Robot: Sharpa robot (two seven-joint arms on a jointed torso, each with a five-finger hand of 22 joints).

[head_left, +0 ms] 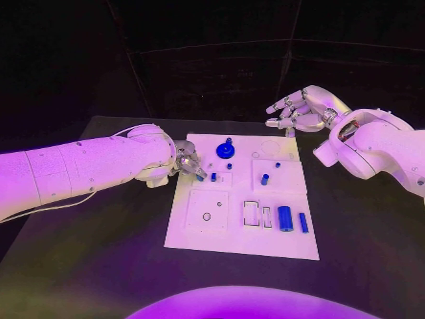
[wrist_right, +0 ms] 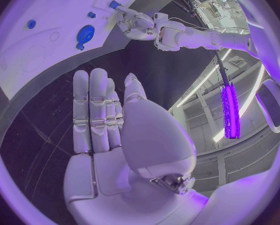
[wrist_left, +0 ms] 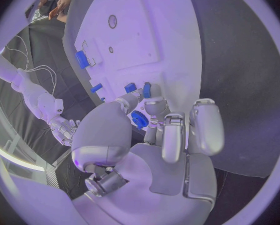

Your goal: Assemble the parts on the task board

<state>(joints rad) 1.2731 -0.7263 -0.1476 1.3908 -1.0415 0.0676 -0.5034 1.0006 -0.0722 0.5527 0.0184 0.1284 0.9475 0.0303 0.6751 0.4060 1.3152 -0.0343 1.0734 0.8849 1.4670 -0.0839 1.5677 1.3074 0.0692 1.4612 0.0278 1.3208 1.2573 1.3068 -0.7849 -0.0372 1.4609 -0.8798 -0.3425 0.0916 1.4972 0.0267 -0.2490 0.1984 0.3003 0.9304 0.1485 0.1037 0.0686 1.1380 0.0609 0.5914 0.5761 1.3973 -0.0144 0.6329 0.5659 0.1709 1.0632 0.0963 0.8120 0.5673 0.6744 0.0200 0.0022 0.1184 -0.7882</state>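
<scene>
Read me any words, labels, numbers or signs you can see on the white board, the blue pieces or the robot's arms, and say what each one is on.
No readable text.
The task board bears only outlines and holes, no letters or numbers.
The blue parts are plain.
The left hand and right hand and their white arms carry no label that can be read.

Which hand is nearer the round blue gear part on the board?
Left. The left hand sits at the board's edge just beside the round blue gear; the right hand hovers beyond the board's far corner.
</scene>
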